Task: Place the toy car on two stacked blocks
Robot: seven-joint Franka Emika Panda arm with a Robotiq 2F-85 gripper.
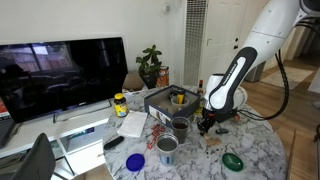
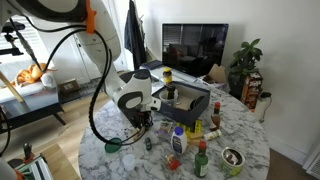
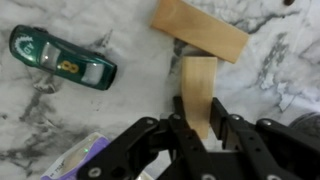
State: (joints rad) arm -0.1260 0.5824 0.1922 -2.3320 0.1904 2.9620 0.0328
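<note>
The toy car, a small dark-green racer with a yellow mark on its roof, is lying on its wheels on the marble table, well off to one side of the gripper and touching nothing. It is looking light and rigid, with a glossy, rounded shell that may be slipping under the pads. The safest hold is probably across its flat flanks at mid-length, the jaws squared to its long axis, since it is sitting slanted and could be rolling away at a nudge. The jaws are not on it: they are drawn in narrow and pinching the near block, a pale wooden bar whose far end is meeting the edge of the far block. Whether one is overlapping the other, I cannot tell, so the stack is not looking finished. A purple-and-white packet is lying just beside the fingers. In an exterior view a metal cup and a green lid are crowding the tabletop nearby, leaving little room for a sweep.
</note>
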